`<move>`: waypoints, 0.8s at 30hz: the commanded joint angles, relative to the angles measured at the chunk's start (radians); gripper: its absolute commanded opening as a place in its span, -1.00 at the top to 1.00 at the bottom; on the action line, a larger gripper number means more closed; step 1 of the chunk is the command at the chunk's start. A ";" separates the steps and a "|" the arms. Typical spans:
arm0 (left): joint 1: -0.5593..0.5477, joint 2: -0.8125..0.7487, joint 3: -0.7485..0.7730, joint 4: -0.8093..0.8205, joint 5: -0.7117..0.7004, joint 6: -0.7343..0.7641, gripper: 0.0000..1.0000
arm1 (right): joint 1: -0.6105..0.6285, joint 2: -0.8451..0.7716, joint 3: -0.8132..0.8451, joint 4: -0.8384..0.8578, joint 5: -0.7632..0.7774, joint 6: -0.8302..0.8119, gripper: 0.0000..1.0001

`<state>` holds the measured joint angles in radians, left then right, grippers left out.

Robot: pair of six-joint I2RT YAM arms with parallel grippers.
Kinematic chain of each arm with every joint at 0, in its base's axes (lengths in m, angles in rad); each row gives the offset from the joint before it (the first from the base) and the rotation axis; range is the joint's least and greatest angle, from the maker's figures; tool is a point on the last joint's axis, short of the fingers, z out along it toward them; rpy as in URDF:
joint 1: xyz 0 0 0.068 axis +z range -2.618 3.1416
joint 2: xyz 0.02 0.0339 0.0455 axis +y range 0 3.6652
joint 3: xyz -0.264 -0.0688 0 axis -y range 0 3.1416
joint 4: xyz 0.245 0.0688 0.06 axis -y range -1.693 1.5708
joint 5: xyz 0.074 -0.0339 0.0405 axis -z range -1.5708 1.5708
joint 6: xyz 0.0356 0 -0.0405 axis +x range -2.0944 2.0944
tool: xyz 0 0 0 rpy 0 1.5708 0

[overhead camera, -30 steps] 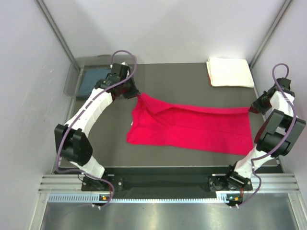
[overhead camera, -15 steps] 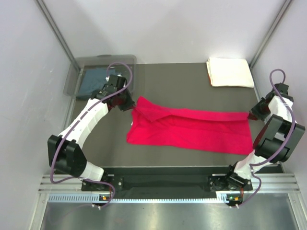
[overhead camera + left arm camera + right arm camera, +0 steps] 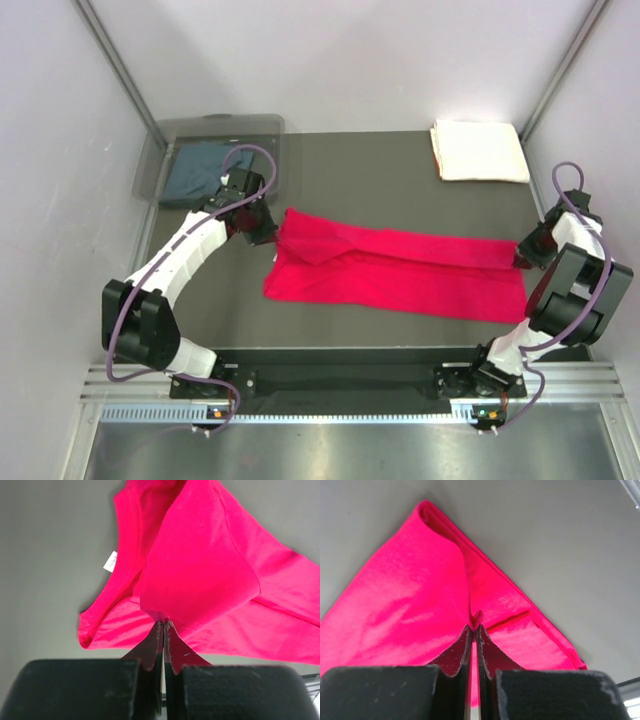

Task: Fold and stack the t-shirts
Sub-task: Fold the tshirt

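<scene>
The left gripper and right gripper each pinch one end of the red t-shirt's far edge over the middle of the table, where drawing both ends evenly and tautly toward the near hem should give a square fold.

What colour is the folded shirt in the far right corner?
Cream-white; the folded shirt shows best in the top view.

White-shelled arms with black joints, looping purple cables, and seemingly matte-black pincers.
</scene>
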<state>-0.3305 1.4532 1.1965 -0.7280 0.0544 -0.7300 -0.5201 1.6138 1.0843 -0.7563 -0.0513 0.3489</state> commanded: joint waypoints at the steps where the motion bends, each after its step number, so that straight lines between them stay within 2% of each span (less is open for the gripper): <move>1: 0.008 -0.017 -0.020 -0.019 -0.016 0.017 1.00 | -0.009 -0.058 -0.014 0.044 0.042 -0.010 1.00; 24: 0.011 -0.057 -0.152 -0.033 0.015 0.026 1.00 | -0.011 0.026 -0.041 0.110 0.047 -0.018 1.00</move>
<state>-0.3252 1.4345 1.0615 -0.7471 0.0669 -0.7124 -0.5201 1.6257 1.0412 -0.6746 -0.0277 0.3473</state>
